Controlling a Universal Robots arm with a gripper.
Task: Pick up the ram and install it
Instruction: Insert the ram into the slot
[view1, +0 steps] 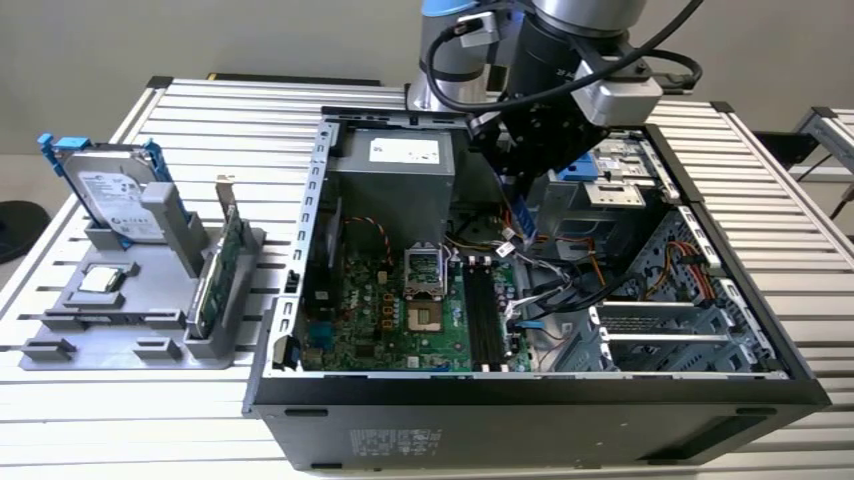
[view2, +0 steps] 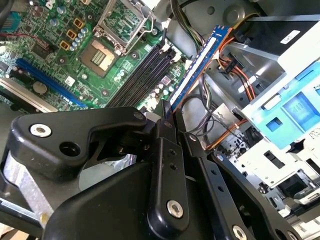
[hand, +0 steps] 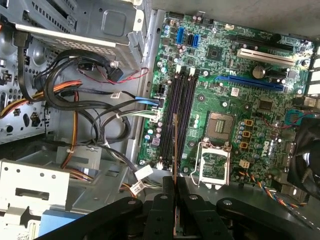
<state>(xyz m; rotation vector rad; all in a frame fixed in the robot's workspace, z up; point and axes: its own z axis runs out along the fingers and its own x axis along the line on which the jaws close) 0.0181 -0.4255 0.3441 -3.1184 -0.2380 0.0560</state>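
The gripper (view2: 169, 120) is hanging over the open computer case (view1: 307, 200), its fingers (hand: 160, 210) clamped on the ram (view2: 197, 62), which is sticking out edge-on beyond them. In the first wrist view the ram (hand: 174, 145) is appearing as a thin line above the black memory slots (hand: 181, 115) of the motherboard (hand: 260, 135), apparently not yet seated. In the exterior view the gripper (view1: 523, 175) is sitting above the case's middle.
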